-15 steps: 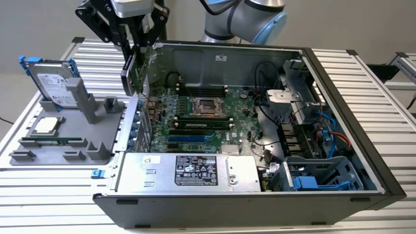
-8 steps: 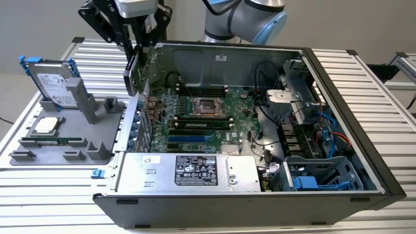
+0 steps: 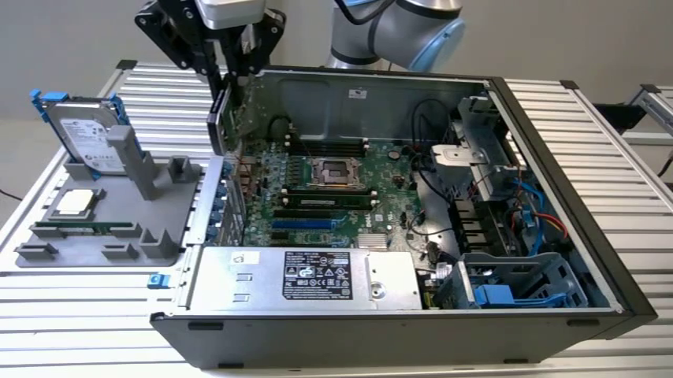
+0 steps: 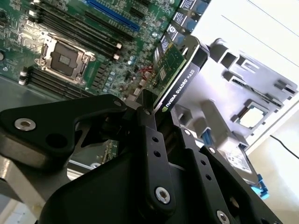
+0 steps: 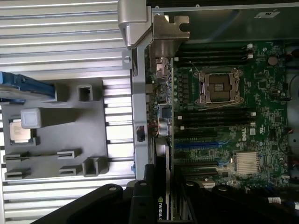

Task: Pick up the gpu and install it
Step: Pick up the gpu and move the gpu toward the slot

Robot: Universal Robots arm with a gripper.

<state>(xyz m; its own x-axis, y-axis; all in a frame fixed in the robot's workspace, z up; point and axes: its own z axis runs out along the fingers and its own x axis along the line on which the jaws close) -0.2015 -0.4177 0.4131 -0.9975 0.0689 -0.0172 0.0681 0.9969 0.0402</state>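
Observation:
The gpu [image 3: 219, 118] hangs edge-on above the open computer case's rear wall, on the exterior view's left, its silver end bracket [image 3: 248, 106] facing into the case. My gripper [image 3: 226, 69] is shut on the card's top edge. In the second wrist view the black fingers [image 4: 150, 135] clamp the gpu [image 4: 180, 70], black shroud on one face, green board on the other. The first wrist view looks down along the gpu [image 5: 161, 163] held by my gripper [image 5: 161, 205]. It hovers over the motherboard [image 3: 326, 197], off the blue slots [image 3: 305, 224].
The case's walls [image 3: 589, 197] ring the board; a power supply [image 3: 305, 276] and drive cage [image 3: 515, 287] sit at the front. On the exterior view's left a grey fixture [image 3: 100, 236] holds a hard drive [image 3: 90, 134], a processor [image 3: 76, 202] and a memory stick [image 3: 84, 227].

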